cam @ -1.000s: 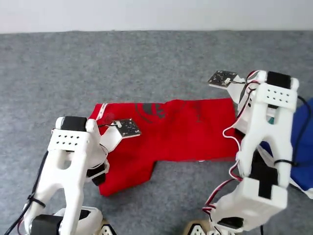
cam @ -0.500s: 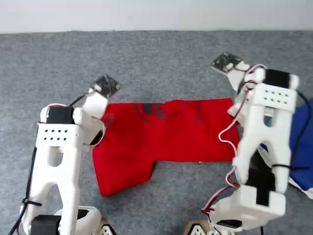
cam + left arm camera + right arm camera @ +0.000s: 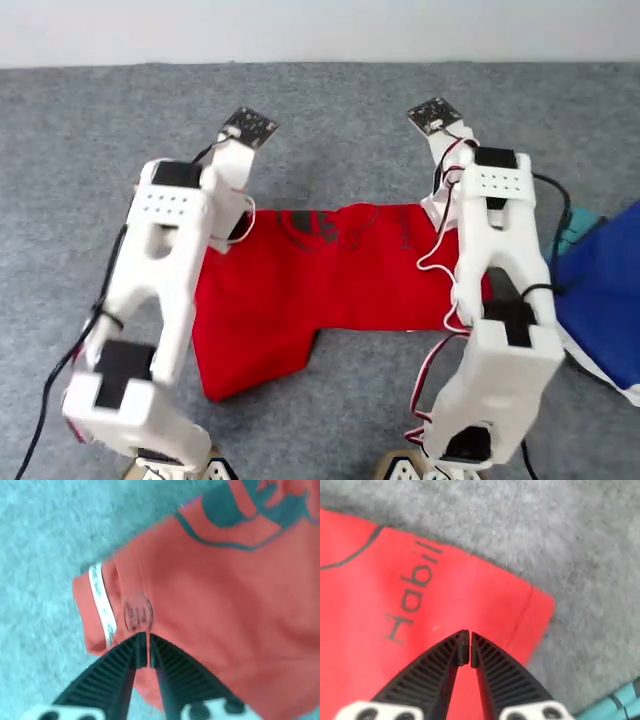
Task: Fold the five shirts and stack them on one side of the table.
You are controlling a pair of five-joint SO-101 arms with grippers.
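Both arms have swung away from their earlier spots: the left one has lifted off the near sleeve and gone to the far left corner of the red shirt [image 3: 340,270], while the right one has shifted inward to the far right corner. The shirt itself lies as it did, spread flat on the grey surface [image 3: 100,130], with one sleeve trailing toward the arm bases.

In the left wrist view, the left tool [image 3: 146,638] has its jaws drawn together with only a thin slit between them and no cloth in the slit. Its tips sit just beside a white strip [image 3: 102,605] and a small round mark [image 3: 137,615] at the shirt's edge. They may be touching the fabric, though the blur makes that hard to judge.

The right tool [image 3: 468,635] is likewise all but closed and holds nothing. It is poised over the red cloth beside dark lettering [image 3: 412,592], near the hem corner.

A blue shirt [image 3: 600,300] lies at the right edge of the surface, partly under the right arm, with a teal item [image 3: 570,232] just beside it.
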